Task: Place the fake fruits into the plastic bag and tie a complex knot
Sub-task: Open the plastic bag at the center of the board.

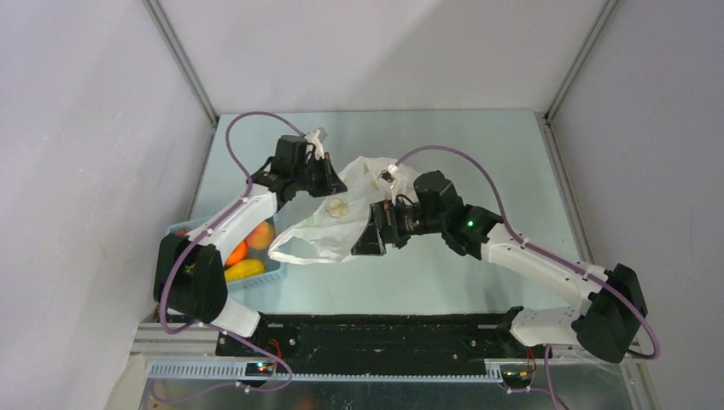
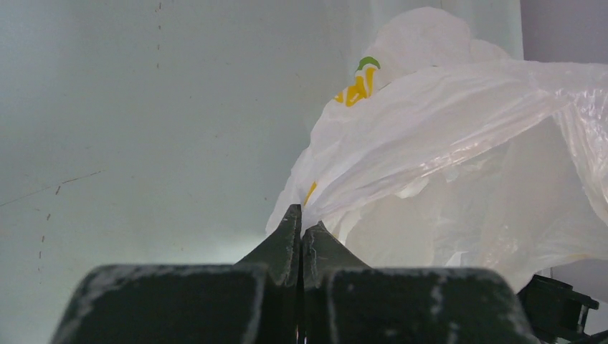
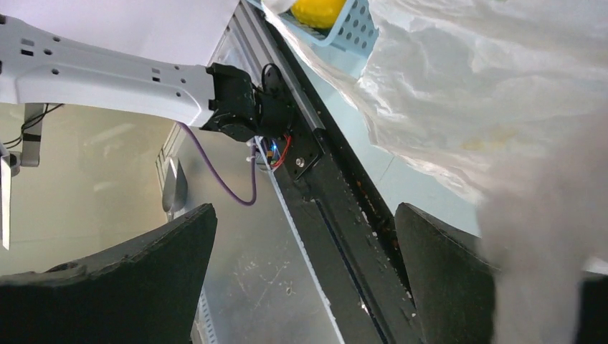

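The plastic bag (image 1: pixel 329 224) lies crumpled mid-table, white with yellow-green marks, one side lifted. My left gripper (image 1: pixel 336 182) is shut on a fold of the bag's edge (image 2: pixel 337 193), its tips (image 2: pixel 301 218) pressed together on the film. My right gripper (image 1: pixel 369 236) stands open at the bag's right side, facing the near edge, with nothing between its fingers (image 3: pixel 305 215); bag film (image 3: pixel 487 86) hangs just beside its right finger. The fake fruits sit in the light blue basket (image 1: pixel 181 229): an orange one (image 1: pixel 260 235), a red one (image 1: pixel 236 254), a long yellow one (image 1: pixel 245 270). No knot shows.
The basket stands at the left, under the left arm; its corner (image 3: pixel 353 29) and the yellow fruit (image 3: pixel 315 10) show in the right wrist view. A black rail (image 1: pixel 384 329) runs along the near edge. Grey walls close in the table on three sides.
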Robot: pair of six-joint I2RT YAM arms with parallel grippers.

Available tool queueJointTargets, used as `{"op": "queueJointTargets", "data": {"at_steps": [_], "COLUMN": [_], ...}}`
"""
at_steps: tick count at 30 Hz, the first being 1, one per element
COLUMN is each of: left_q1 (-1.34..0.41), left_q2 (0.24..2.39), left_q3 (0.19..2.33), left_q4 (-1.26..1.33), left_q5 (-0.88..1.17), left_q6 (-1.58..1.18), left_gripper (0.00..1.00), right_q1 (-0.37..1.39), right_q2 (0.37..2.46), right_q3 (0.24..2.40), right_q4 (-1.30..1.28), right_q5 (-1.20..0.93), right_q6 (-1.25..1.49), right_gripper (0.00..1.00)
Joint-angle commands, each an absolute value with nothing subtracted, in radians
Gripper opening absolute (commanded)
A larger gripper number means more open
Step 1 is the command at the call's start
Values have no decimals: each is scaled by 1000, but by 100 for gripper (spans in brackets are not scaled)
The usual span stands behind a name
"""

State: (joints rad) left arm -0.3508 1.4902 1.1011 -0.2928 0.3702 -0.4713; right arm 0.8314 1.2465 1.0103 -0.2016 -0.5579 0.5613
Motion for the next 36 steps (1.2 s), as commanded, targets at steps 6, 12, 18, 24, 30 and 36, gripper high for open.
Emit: {"op": "queueJointTargets", "data": {"at_steps": [6,12,18,24,30,36], "left_q1": [-342,-318,-307,-305,-305,-303], "left_q2": [1436,1425,1413,1412,1409,1407], "left_q3": [1115,1115,1114,1117,1119,1130], "left_q4": [-293,-293,-295,-309,-322,-350], "left_q5": [310,303,292,268,220,159], "left_q6": [-451,-447,-443,-430,-415,-384], "left_gripper": [0,0,0,0,0,0], "right_q1": [850,849,854,880,901,902], "right_q2": [1270,1288,1304,1295,1247,1195], "right_q3": [1030,1064,1065,1074,1081,1081], "right_q4": [-232,-474,-635,-606,-653,-811], "right_q5": [-657,-744,-724,-854,-975,-1033], "right_q6": [531,454,394,426,430,338], "right_gripper": [100,100,100,100,100,100]}}
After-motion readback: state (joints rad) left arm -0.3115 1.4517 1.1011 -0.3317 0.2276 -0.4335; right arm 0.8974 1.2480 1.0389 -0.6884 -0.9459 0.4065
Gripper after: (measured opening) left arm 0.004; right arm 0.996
